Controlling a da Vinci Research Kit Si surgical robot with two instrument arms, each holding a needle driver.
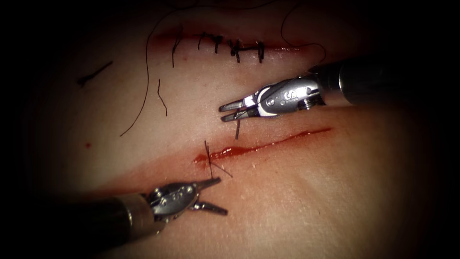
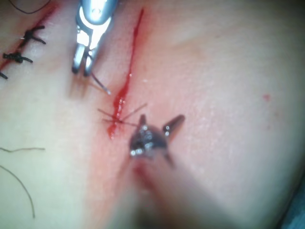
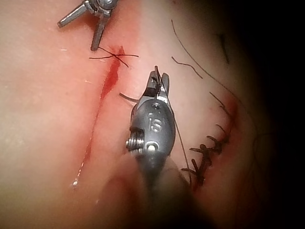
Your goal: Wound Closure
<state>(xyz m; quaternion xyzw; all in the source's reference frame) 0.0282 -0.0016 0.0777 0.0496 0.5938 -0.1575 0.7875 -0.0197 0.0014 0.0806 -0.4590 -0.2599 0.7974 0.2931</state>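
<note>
On the tissue [image 1: 297, 201] an open cut [image 1: 268, 144] runs slanting, wet with red fluid. One stitch [image 1: 209, 158] with short thread ends crosses its left end. My right tool [image 1: 222, 113] hovers just above the cut, jaws shut on the needle [image 1: 237, 129], which hangs down from them toward the cut, clear of the tissue. The needle [image 2: 101, 85] points at the cut's edge, and thread trails back along the right tool [image 3: 158, 76]. My left tool [image 1: 223, 196] sits below the stitch with its jaws open and holds nothing.
A second cut [image 1: 230, 45] at the back is closed with several dark stitches. A long loose thread [image 1: 143, 81] curves over the tissue at the left, and short cut ends [image 1: 95, 73] [image 1: 163, 98] lie near it.
</note>
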